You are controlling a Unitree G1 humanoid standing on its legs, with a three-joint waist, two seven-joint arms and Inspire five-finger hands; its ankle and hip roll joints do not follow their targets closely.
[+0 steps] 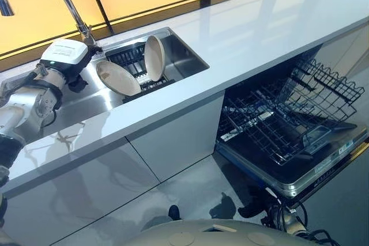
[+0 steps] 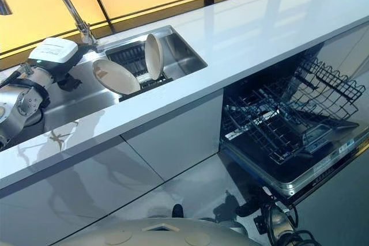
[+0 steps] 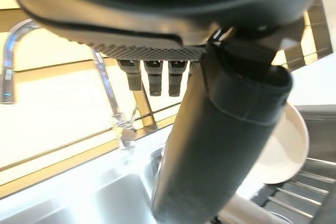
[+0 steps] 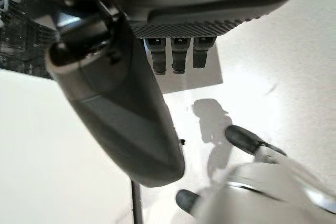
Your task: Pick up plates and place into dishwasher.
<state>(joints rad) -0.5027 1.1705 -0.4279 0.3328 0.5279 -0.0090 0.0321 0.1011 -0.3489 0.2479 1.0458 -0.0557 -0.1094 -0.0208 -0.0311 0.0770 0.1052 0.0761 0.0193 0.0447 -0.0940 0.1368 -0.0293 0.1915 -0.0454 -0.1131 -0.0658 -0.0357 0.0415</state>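
Two cream plates stand in a black rack [image 1: 135, 61] inside the steel sink [image 1: 184, 56]. One plate [image 1: 154, 57] is upright; the other plate [image 1: 117, 78] leans back at the rack's near-left end. My left hand [image 1: 77, 83] hovers over the sink basin just left of the leaning plate, apart from it. Its own wrist view has the thumb [image 3: 220, 145] and fingers [image 3: 157, 80] relaxed, holding nothing, with a plate [image 3: 287, 148] past the thumb. My right hand [image 4: 123, 108] hangs low over the pale floor, open and empty.
The dishwasher door [image 1: 300, 165] lies open at the right, with its empty wire rack [image 1: 282, 119] pulled out. A tall faucet [image 1: 72, 7] rises behind the sink. The white counter [image 1: 259, 27] runs along above the cabinet fronts.
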